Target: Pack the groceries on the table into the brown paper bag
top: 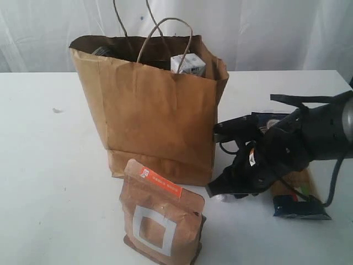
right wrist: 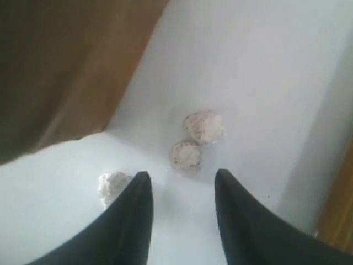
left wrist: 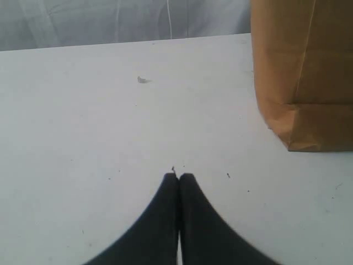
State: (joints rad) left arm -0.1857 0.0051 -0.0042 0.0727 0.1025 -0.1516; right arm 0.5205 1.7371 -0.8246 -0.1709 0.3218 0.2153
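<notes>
The brown pouch with orange strip (top: 162, 218) stands closest, upright on the white table (top: 49, 182). It is matte kraft-coloured and soft-sided, with a pinched top edge, a slanted orange label band and a grey square frame printed on its face. It stands just in front of the bag's lower fold.

To its right the black right arm reaches in low beside the bag's base. The right gripper (right wrist: 182, 182) has smooth, dark, tapering fingers that stand parted, and only white surface shows in the gap. Just beyond the tips lie three pale lumps (right wrist: 186, 155), rough and crumpled; what they are cannot be told. Under the arm lies the long spaghetti packet (top: 302, 185), flat and tan with a dark end.

The left gripper (left wrist: 178, 176) shows only in its own wrist view. Its two black, pointed fingers are pressed together with nothing between them, well up over bare tabletop, and the bag's creased bottom corner stands well off to one side.

Behind the pouch stands the brown paper bag (top: 149, 110), tall and crinkled, with its mouth open and a horizontal fold near the bottom. Its twisted cord handles (top: 165, 33) loop up thin and wiry. The small blue-white carton (top: 188, 64), a boxy block with sharp corners, pokes above the rim inside the bag at its right side.

A small dark speck (top: 57, 110) marks the tabletop well left of the bag. A pale pleated curtain (top: 265, 33) hangs behind.
</notes>
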